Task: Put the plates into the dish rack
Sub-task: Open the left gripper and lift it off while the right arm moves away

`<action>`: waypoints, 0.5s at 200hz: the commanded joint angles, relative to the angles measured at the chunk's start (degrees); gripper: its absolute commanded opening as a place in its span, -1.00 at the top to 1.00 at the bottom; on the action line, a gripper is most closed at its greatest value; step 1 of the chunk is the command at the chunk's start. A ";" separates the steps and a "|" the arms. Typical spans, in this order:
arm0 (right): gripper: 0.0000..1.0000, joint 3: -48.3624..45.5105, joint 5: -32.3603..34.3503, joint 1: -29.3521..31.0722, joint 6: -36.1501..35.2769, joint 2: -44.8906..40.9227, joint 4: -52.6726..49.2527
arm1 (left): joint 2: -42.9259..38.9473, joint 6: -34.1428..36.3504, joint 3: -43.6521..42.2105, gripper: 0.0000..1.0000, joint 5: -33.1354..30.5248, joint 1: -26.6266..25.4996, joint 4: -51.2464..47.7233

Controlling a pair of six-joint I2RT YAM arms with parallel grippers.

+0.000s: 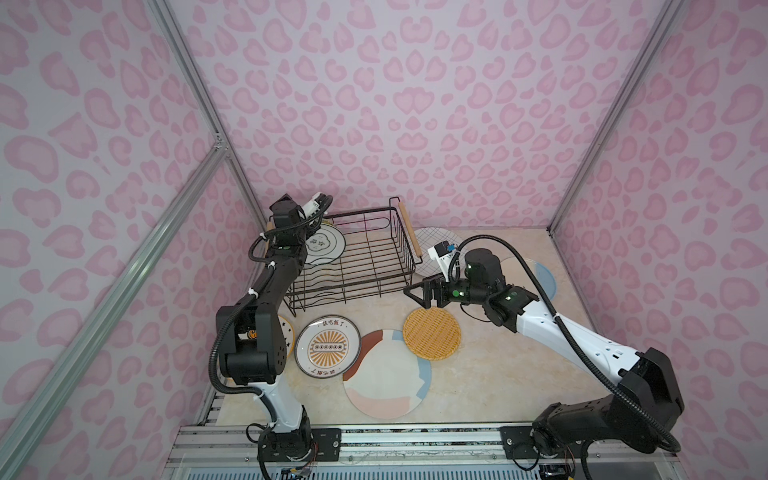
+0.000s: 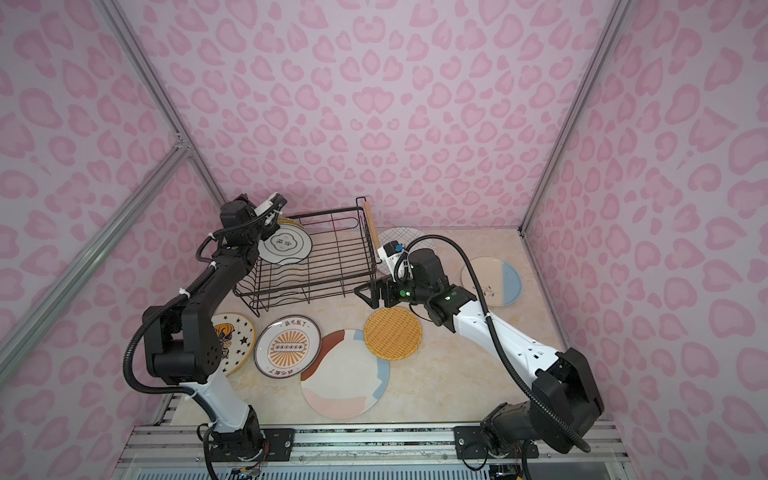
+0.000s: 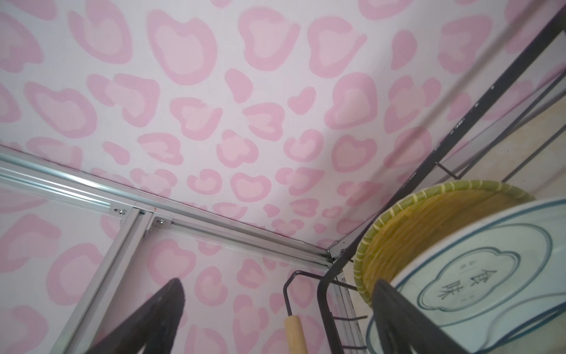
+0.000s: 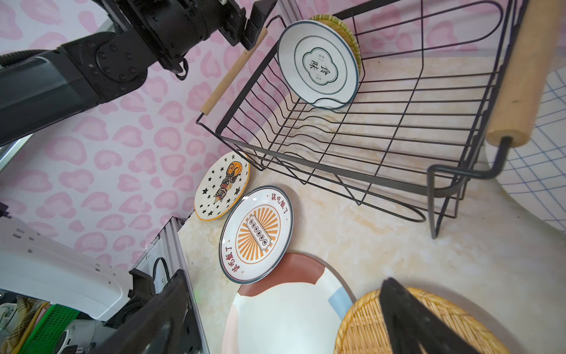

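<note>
Read the table (image 1: 498,374) from above as a dial, 12 at the back wall. At 9 you had the star plate (image 2: 237,340) lying flat, half hidden by the left arm (image 2: 183,328), with the sunburst plate (image 1: 328,351) just beside it. At 11 stood the rack (image 1: 365,259), holding two plates on edge in its 10 o'clock corner: the flower plate (image 1: 326,245), and the green woven plate (image 3: 413,220) just behind it. Your left gripper (image 3: 277,283) was at that corner, spread wide and gripping nothing. One finger (image 3: 392,315) crossed in front of the flower plate, and you could not tell whether it touched. At 6 lay the pastel plate (image 1: 386,374), its rim under the orange woven plate (image 1: 432,334) near the centre. Your right gripper (image 1: 419,295) hovered at that plate's 12 o'clock edge, jaws wide and empty. The grid plate (image 2: 395,237) lay at 1, partly behind the rack, and the blue-cream plate (image 2: 494,282) at 2
</note>
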 commanded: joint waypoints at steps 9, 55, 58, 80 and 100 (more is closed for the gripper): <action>-0.96 -0.49 2.13 -0.02 0.02 -2.71 -0.91 | -5.40 -10.52 -0.76 -0.94 3.57 0.03 0.20; -0.96 -1.53 4.41 -2.46 1.12 -7.87 -3.56 | -16.10 -36.43 -1.97 -0.94 9.42 -0.32 -3.78; -0.96 -1.61 4.56 -2.87 1.35 -8.22 -3.63 | -16.87 -39.13 -2.03 -0.94 9.73 -0.31 -3.80; -0.96 -2.38 6.95 -7.45 4.19 -10.60 -5.44 | -21.51 -57.65 -2.14 -0.95 10.25 -0.32 -9.34; -0.90 -3.62 8.38 -13.62 7.53 -12.28 -7.63 | -25.14 -72.97 -2.58 -0.94 9.45 -0.14 -15.49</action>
